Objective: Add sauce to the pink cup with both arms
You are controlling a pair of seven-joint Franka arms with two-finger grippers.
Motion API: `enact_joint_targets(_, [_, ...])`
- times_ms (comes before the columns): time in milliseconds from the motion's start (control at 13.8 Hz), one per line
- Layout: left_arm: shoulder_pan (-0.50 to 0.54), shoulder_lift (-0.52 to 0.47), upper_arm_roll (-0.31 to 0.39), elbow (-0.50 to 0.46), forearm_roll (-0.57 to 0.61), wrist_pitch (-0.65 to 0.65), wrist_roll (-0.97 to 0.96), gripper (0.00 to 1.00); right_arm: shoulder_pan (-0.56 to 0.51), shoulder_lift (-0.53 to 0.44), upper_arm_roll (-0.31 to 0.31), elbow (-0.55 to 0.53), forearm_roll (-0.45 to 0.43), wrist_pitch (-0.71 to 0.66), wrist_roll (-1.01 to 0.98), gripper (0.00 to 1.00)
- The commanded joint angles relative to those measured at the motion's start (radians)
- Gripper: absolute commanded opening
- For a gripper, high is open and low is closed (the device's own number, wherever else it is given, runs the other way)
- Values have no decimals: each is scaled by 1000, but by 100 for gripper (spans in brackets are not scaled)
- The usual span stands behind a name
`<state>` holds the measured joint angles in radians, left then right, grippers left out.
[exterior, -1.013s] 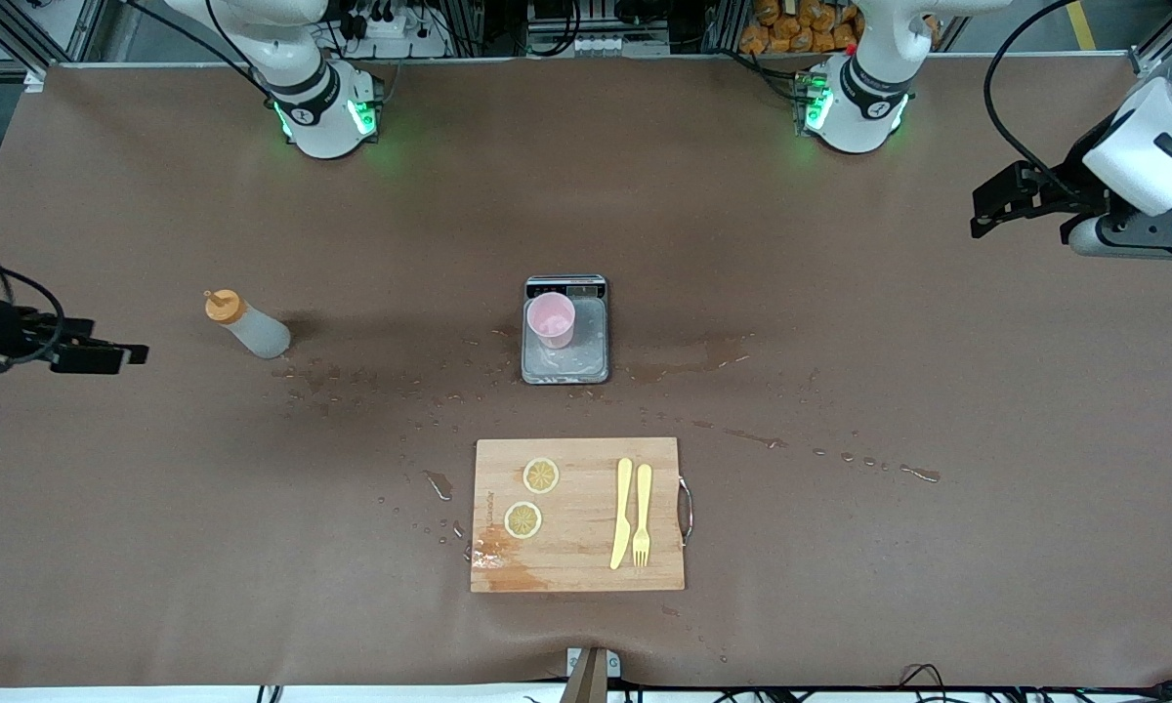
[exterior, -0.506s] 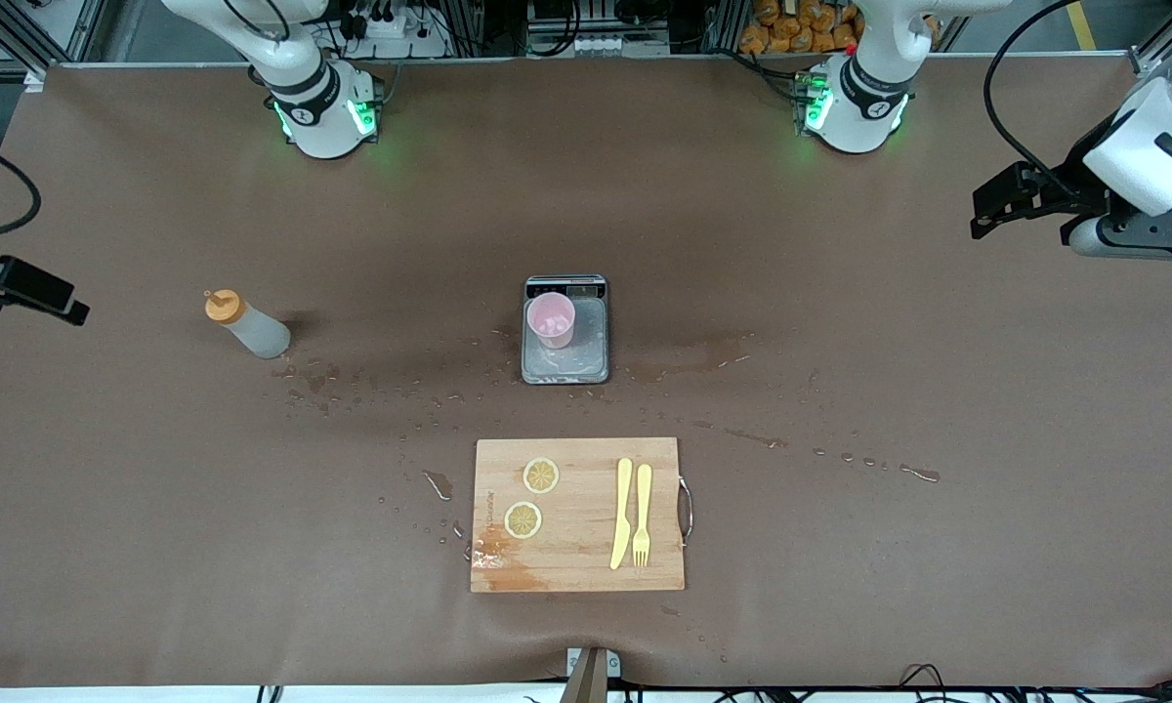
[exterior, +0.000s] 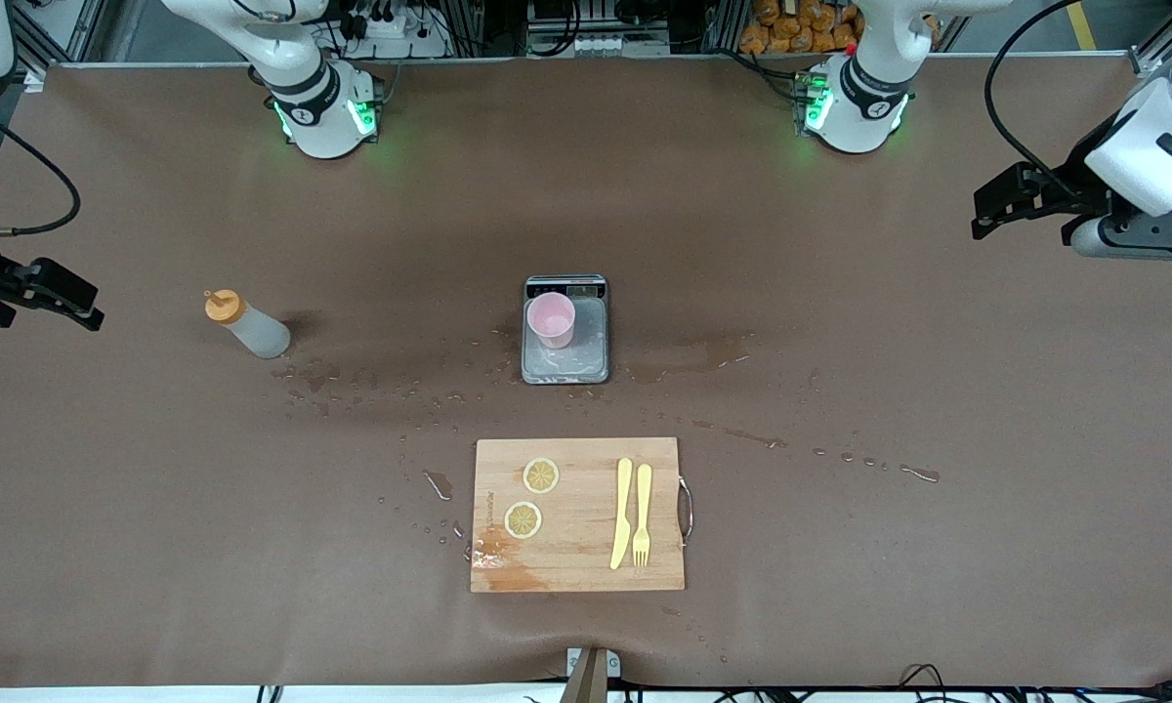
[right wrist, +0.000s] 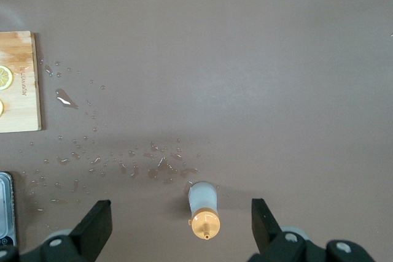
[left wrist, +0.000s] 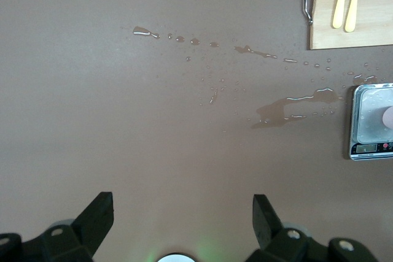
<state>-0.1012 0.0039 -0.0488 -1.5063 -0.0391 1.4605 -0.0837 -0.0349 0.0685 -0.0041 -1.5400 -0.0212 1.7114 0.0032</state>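
The sauce bottle [exterior: 246, 326] stands upright on the brown table toward the right arm's end, orange cap up. It also shows in the right wrist view [right wrist: 203, 210], below and between the spread fingers. The pink cup [exterior: 552, 320] stands on a small grey scale [exterior: 566, 363] at the table's middle. My right gripper [exterior: 78, 308] is open and empty, in the air beside the bottle at the table's end; its own view shows it too [right wrist: 179, 213]. My left gripper [exterior: 984, 217] is open and empty, waiting high over the left arm's end [left wrist: 181, 207].
A wooden cutting board [exterior: 578, 515] with two lemon slices [exterior: 532, 496], a yellow knife [exterior: 622, 513] and a fork [exterior: 642, 514] lies nearer the front camera than the scale. Water drops and a wet patch [exterior: 684, 359] spread around the scale.
My right gripper has swung up the front view at the table's end and now points at the bottle. The left arm, bottle and cup have not moved.
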Motion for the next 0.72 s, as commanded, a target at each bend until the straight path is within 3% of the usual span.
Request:
enact_joint_targets(0, [1, 7, 1, 15, -15, 1, -11, 100, -2, -38, 12, -31, -19, 8, -12, 100])
enact_joint_targets(362, [1, 7, 0, 15, -16, 3, -11, 100, 4, -19, 7, 41, -23, 13, -8, 100])
enact_joint_targets(651, [1, 7, 1, 15, -16, 4, -11, 100, 7, -19, 3, 38, 0, 11, -2, 100])
